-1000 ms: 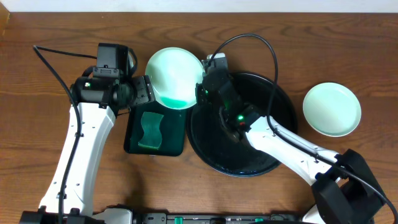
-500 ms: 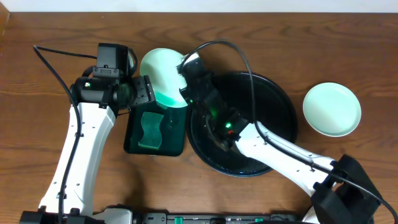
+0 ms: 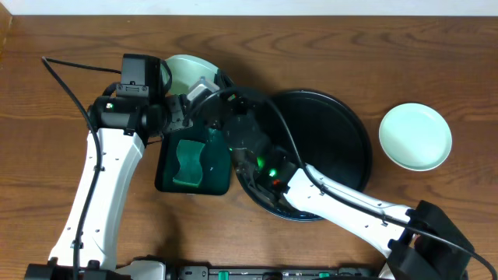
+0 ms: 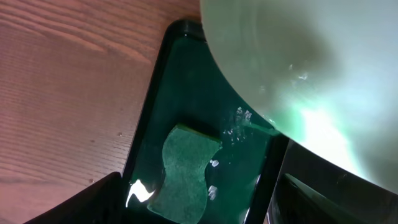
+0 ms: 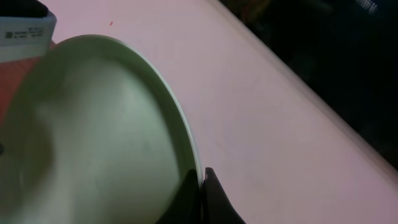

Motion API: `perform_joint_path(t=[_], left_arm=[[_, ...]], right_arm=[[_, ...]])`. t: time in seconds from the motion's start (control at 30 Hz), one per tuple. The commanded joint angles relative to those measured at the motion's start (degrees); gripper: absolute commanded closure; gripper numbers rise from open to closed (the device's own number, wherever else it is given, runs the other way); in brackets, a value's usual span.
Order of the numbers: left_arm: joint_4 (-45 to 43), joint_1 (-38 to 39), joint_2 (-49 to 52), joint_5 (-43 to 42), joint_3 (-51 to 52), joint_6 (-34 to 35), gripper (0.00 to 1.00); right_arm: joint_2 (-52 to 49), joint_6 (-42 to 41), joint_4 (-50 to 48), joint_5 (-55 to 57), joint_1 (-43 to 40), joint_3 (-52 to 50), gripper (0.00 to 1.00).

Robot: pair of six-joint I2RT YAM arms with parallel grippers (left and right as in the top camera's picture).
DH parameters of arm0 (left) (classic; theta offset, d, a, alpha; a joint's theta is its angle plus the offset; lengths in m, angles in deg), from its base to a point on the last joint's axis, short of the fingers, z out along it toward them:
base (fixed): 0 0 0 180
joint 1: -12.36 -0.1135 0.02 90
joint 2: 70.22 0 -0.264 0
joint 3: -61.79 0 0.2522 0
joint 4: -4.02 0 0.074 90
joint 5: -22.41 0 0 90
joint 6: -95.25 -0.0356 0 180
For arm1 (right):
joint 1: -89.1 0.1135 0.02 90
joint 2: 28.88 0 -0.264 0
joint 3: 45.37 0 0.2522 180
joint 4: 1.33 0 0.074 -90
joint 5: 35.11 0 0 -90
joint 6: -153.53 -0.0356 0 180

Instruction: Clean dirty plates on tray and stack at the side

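Note:
My right gripper [image 5: 200, 186] is shut on the rim of a pale mint plate [image 5: 93, 137]. In the overhead view this plate [image 3: 185, 68] stands tilted on edge above the far end of the dark green rectangular tray [image 3: 221, 173], with the right gripper [image 3: 208, 99] at its near side. The plate [image 4: 311, 62] fills the upper right of the left wrist view. My left gripper [image 4: 199, 211] hangs open over the green tray, right beside the plate, holding nothing. A second plate [image 3: 415, 136] lies flat on the table at the far right. The black round tray [image 3: 334, 155] holds no plate that I can see.
A green sponge [image 4: 183, 171] lies in the green rectangular tray [image 4: 155, 93], with a few water drops beside it. The right arm stretches from the lower right across the black tray. A cable loops above that arm. Bare wood table lies to the far left.
The right arm has swung left from the black tray, carrying the plate and tipping it more upright over the green tray, close to the left gripper. The left arm has not moved.

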Motion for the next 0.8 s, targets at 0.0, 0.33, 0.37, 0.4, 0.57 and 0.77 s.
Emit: perform_joint_path(t=[0.0,0.33,0.37,0.4,0.57,0.77], left_arm=[[0.2,-0.2,0.1,0.9,-1.1,0.5,0.21],[0.2,-0.2,0.1,0.9,-1.1,0.5,0.21],[0.2,-0.2,0.1,0.9,-1.1,0.5,0.21],[0.2,-0.2,0.1,0.9,-1.1,0.5,0.21],[0.2,-0.2,0.1,0.9,-1.1,0.5,0.21],[0.2,-0.2,0.1,0.9,-1.1,0.5,0.21]], right_arm=[[0.3,6.9,-1.2,1.6,0.9,1.1,0.99],[0.3,6.9,-1.5,1.6,1.4,1.1,0.99],[0.3,6.9,-1.5,1.6,1.4,1.1,0.99],[0.3,6.9,-1.5,1.6,1.4,1.1,0.99],[0.3,6.9,-1.7,1.6,1.4,1.1,0.99],[0.3,8.2,-1.7,1.6,1.4,1.1,0.99]])
